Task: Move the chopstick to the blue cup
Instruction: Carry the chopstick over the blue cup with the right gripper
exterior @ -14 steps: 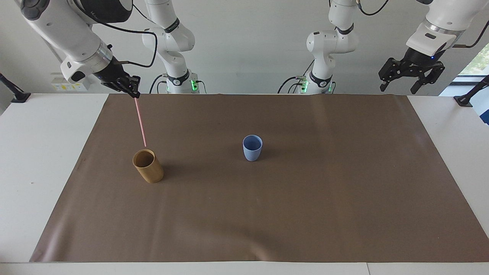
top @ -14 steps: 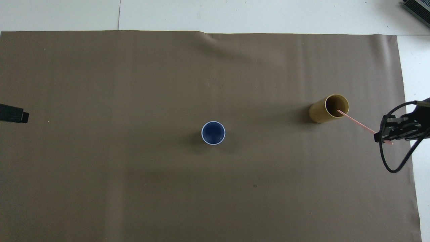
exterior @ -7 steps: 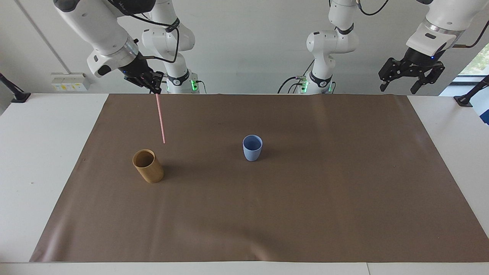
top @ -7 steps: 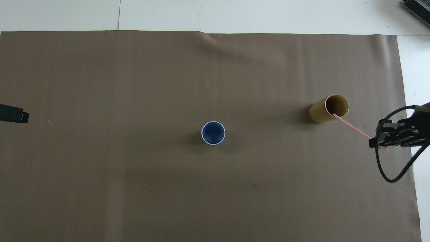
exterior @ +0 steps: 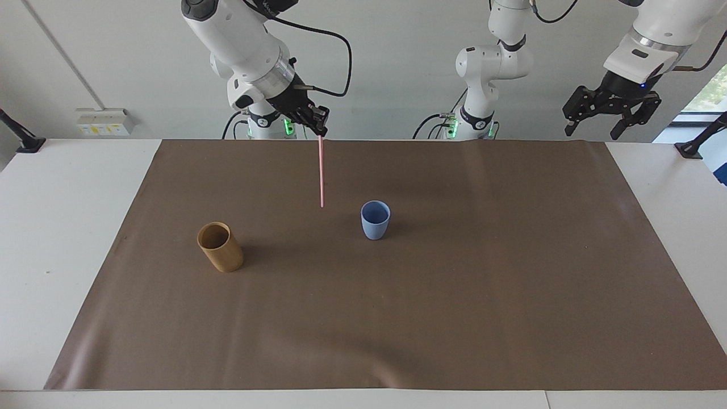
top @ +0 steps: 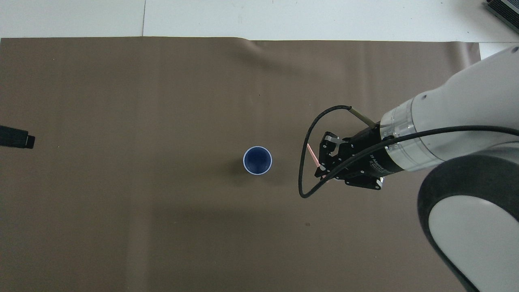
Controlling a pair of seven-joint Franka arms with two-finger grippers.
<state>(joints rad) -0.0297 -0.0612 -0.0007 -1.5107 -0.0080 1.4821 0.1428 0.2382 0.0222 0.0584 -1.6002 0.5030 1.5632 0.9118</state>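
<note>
The chopstick (exterior: 321, 173) is thin, straight, pale pink, hanging from the pinching right end effector (exterior: 321, 132); left end effector (exterior: 611, 121) waits wide

Thin, straight, pale pink chopstick (exterior: 321, 173): hangs almost upright in the air, top end pinched in the right gripper (exterior: 320, 132), lower tip free over the brown mat, between the two cups and close to the blue one.

Small light blue matte cup (exterior: 375, 220), handleless, tapering to a narrow base: upright, mid-mat, nothing visible inside.
</note>
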